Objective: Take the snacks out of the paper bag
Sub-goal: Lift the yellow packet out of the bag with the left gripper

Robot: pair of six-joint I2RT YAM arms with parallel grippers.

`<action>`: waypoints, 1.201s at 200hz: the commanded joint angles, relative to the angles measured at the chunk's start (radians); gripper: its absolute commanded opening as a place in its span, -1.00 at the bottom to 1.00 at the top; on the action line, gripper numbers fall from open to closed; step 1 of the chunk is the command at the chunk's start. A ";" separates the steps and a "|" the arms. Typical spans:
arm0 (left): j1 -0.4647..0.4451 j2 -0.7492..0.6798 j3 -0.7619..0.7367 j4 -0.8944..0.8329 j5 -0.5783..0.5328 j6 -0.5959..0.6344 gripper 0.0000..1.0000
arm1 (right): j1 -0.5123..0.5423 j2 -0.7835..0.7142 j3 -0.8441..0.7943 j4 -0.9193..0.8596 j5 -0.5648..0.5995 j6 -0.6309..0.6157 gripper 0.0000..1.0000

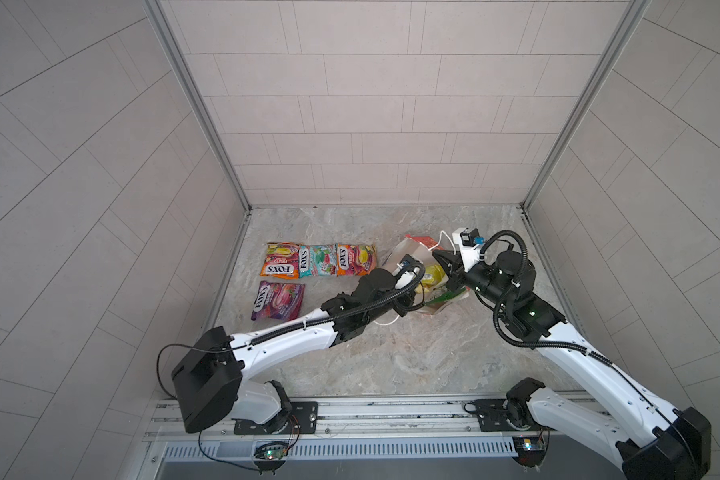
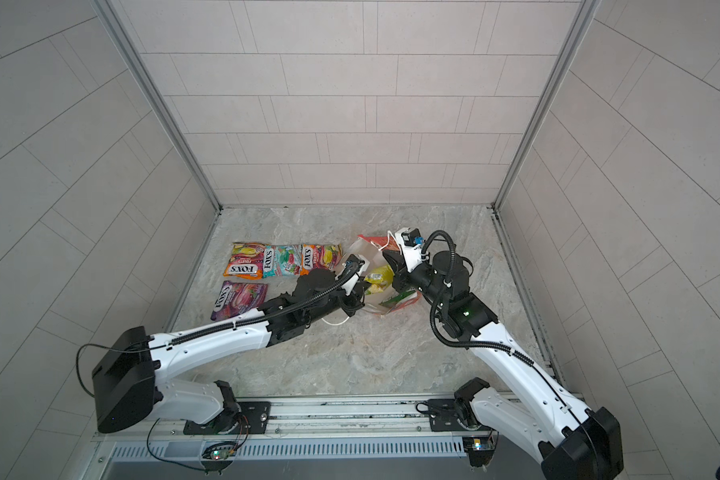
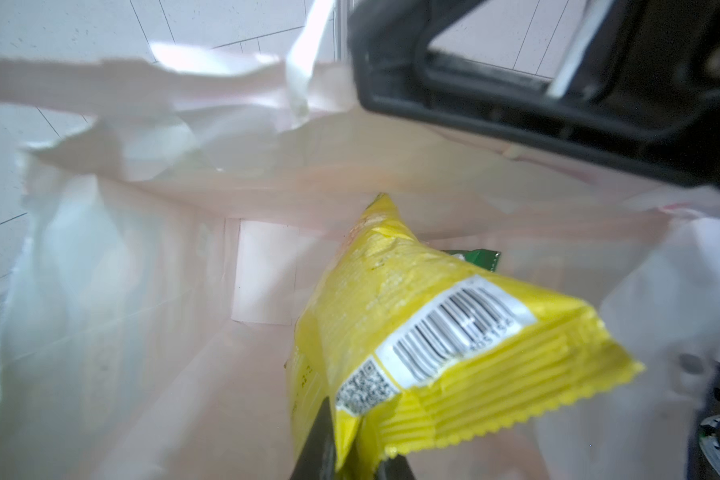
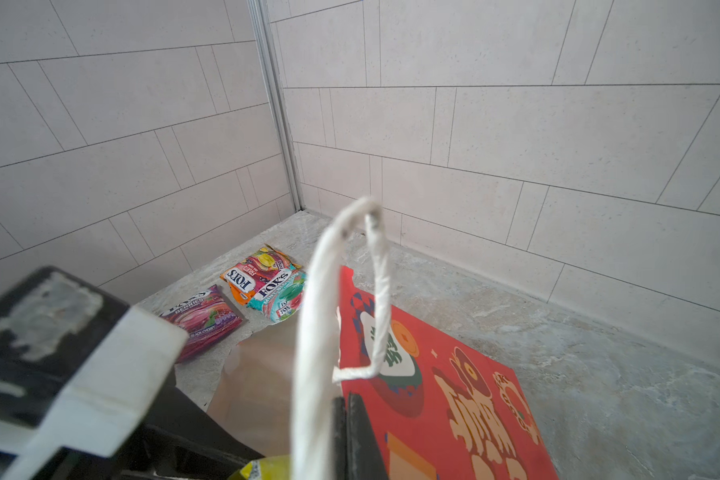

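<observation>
While the right gripper [image 4: 346,436], jaws pressed together on the white rope handle of the paper bag [image 4: 454,374], holds its mouth open, the left gripper [image 3: 352,457] pinches the end of a yellow packet [image 3: 425,332] inside the bag, right of the middle of the tabletop [image 1: 391,357]. The packet's long axis runs from that grip toward the bag's bottom, so the pull should go back along it. A green packet [image 3: 481,257] lies deeper; four snacks [image 1: 316,261] rest toward the far left corner.
</observation>
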 commanded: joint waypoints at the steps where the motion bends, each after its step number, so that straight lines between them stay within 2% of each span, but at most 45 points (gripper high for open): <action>1: -0.001 -0.055 -0.004 -0.035 0.021 -0.012 -0.68 | -0.006 -0.007 0.006 0.036 0.012 0.022 -1.00; 90: -0.001 -0.204 0.004 -0.172 0.032 -0.023 -0.66 | -0.043 -0.025 -0.011 0.032 0.054 0.042 -1.00; 153: 0.017 -0.289 0.097 -0.330 0.047 -0.054 -0.66 | -0.097 -0.024 -0.015 0.028 0.053 0.080 -1.00; 187: 0.091 -0.369 0.125 -0.410 0.112 -0.110 -0.66 | -0.125 -0.024 -0.011 0.020 0.044 0.098 -1.00; 240: 0.270 -0.456 0.169 -0.587 0.211 -0.168 -0.68 | -0.153 -0.030 -0.017 0.019 0.031 0.116 -1.00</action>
